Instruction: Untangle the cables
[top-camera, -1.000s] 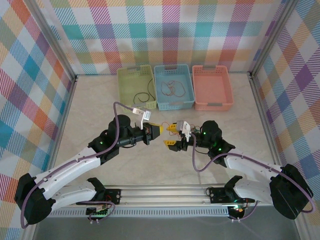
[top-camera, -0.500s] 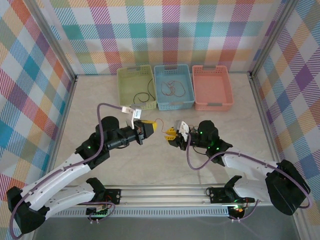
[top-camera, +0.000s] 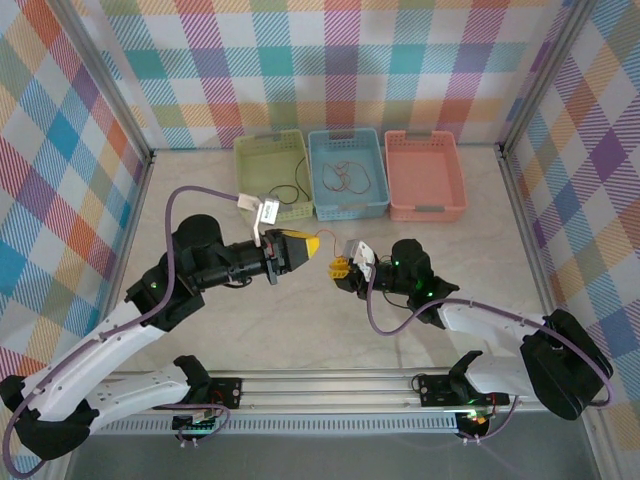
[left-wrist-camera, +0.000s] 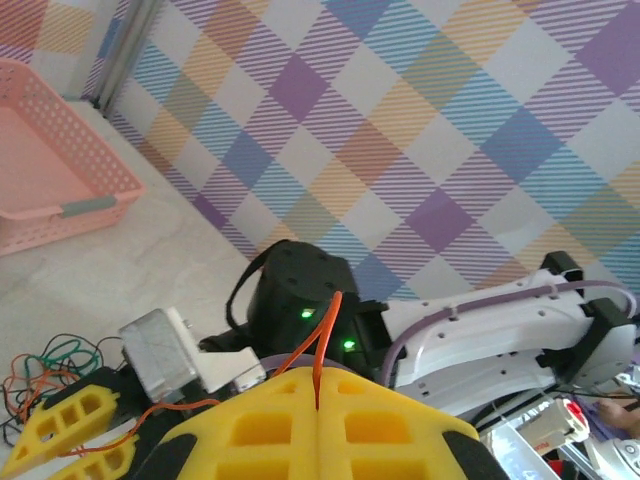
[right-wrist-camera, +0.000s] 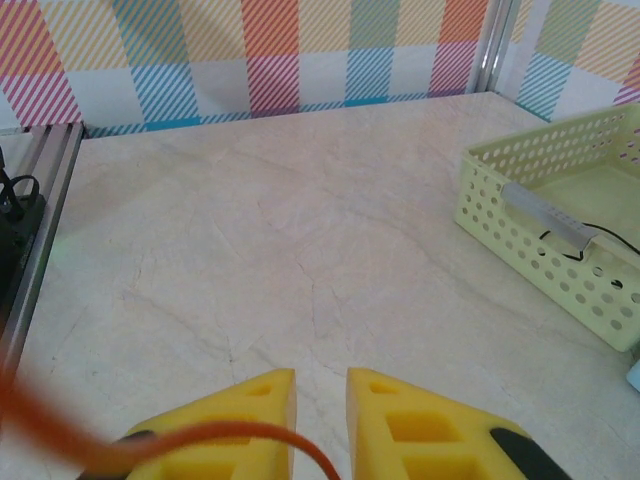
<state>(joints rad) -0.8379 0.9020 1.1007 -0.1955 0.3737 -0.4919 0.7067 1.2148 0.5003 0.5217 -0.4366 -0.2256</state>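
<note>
Orange cable (top-camera: 327, 246): hair-thin, short slack run at frame ctr in top view. In left wrist view it's pinched in the closed seam of left gripper (left-wrist-camera: 318, 385), w/ one end sticking up nearly straight and the rest trailing to lower left. In right wrist view it's a blurred strand at btm left.
Red cable (top-camera: 345, 178): loose loops, upper ctr, in blue basket (top-camera: 348, 211).
Black cable (top-camera: 290, 193): small curl just left of that, in green basket (top-camera: 268, 137).
Green/black/red loops (left-wrist-camera: 45, 362): tangled, flat, lower left in left wrist view.

No readable text, brand, number or sign anywhere. White tag (top-camera: 268, 211) on purple cable (top-camera: 200, 192), upper centre: print too small.
</note>
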